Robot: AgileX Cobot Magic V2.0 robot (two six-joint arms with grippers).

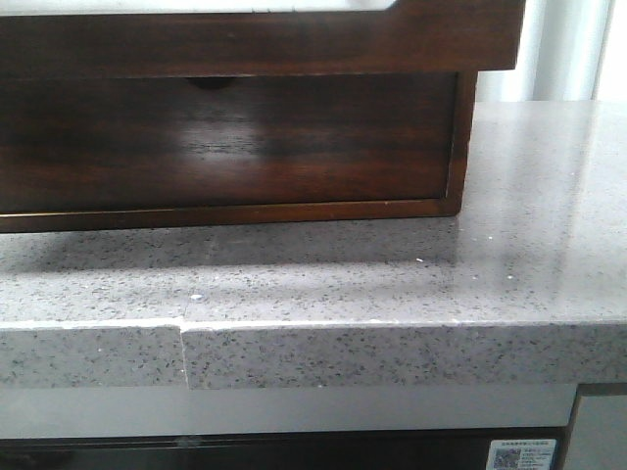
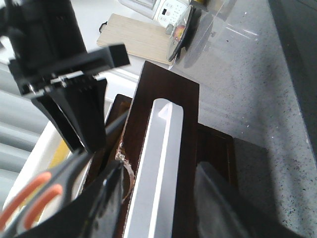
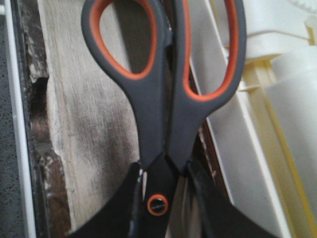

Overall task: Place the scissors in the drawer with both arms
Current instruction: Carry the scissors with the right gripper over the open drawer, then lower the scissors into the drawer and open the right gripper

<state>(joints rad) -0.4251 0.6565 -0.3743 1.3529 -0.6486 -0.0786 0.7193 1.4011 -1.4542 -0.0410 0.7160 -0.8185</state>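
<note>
The scissors (image 3: pixel 163 99), grey with orange-lined loops, hang handles-first over the pale wood floor of the pulled-out drawer (image 3: pixel 84 124). My right gripper (image 3: pixel 166 198) is shut on them at the pivot screw. In the left wrist view the scissors (image 2: pixel 29 203) and the black right gripper (image 2: pixel 81 134) sit just behind the drawer front (image 2: pixel 168 99). My left gripper (image 2: pixel 158 208) straddles that dark front with its long pale cutout, one finger inside the drawer and one outside, wide open. In the front view only the drawer (image 1: pixel 294 44) shows at the top, and both grippers are out of sight.
Under the pulled-out drawer is a like drawer with a small semicircular notch (image 1: pixel 211 84). The cabinet stands on a speckled grey stone counter (image 1: pixel 529 255). A wooden board (image 2: pixel 138 37) and a white appliance (image 2: pixel 168 10) lie beyond. A white and yellow container (image 3: pixel 277 124) borders the drawer.
</note>
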